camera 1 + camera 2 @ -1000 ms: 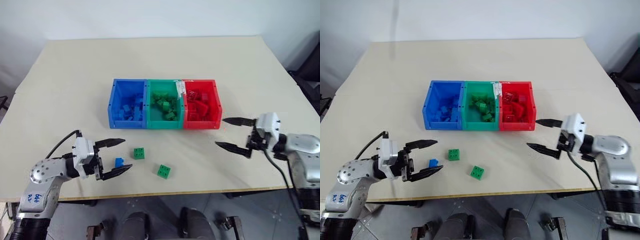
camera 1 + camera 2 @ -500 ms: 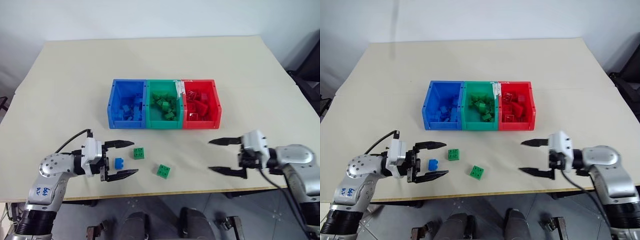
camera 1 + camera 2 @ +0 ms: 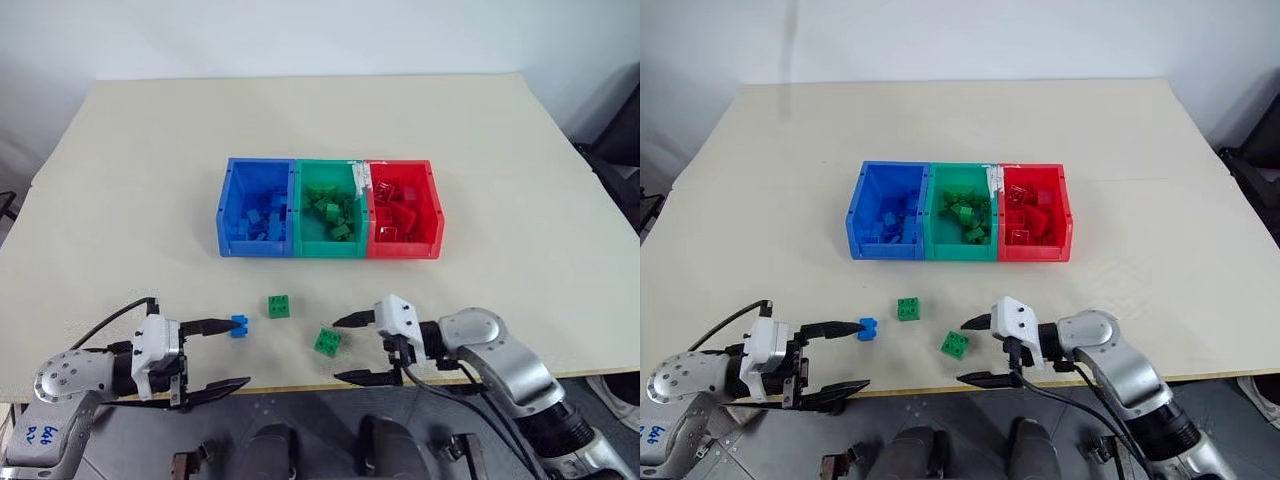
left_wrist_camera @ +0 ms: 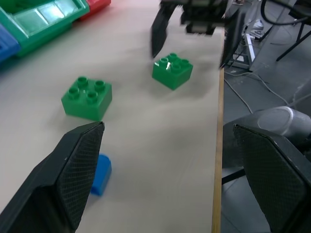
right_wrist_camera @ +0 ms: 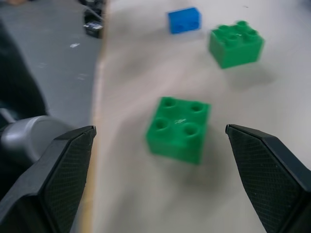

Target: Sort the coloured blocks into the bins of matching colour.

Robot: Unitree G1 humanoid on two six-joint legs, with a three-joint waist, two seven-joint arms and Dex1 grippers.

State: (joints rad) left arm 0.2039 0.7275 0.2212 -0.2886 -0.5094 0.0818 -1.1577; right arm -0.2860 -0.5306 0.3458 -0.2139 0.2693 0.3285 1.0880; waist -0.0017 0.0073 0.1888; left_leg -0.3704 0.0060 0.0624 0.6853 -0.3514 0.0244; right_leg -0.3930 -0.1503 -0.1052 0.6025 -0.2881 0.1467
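Green square block (image 3: 327, 341) nearest tabletop (image 3: 500, 130) front edge, lying flat, studs up, square so no long axis to favour. Right gripper (image 3: 357, 348) just beside it on robot's right, pointing leftward along edge; jaws wide apart, holding nothing, one tip toward bins, other out past tabletop edge. Block a little short of the jaw gap, dead ahead in right wrist view (image 5: 179, 127), so approach reads as straight push leftward, then close. Probably right arm's pick: much nearer than left.

Left gripper (image 3: 224, 353) at front-left corner area, jaws likewise fully spread and empty; upper tip touching or just short of small blue block (image 3: 238, 325), cannot tell which. Blue block at that tip, not centred between jaws; lower jaw hanging off the tabletop edge. Needs shift toward bins before closing, by judgement.

Second green block (image 3: 279, 306) slightly farther in, betw. blue block and near green one, apart from both, reachable by either arm.

Farther back, mid-tabletop: bins in a row, blue bin (image 3: 226, 213) on left, green bin (image 3: 328, 251) centre, red bin (image 3: 436, 214) on right, each holding matching blocks. Three blocks left to sort.
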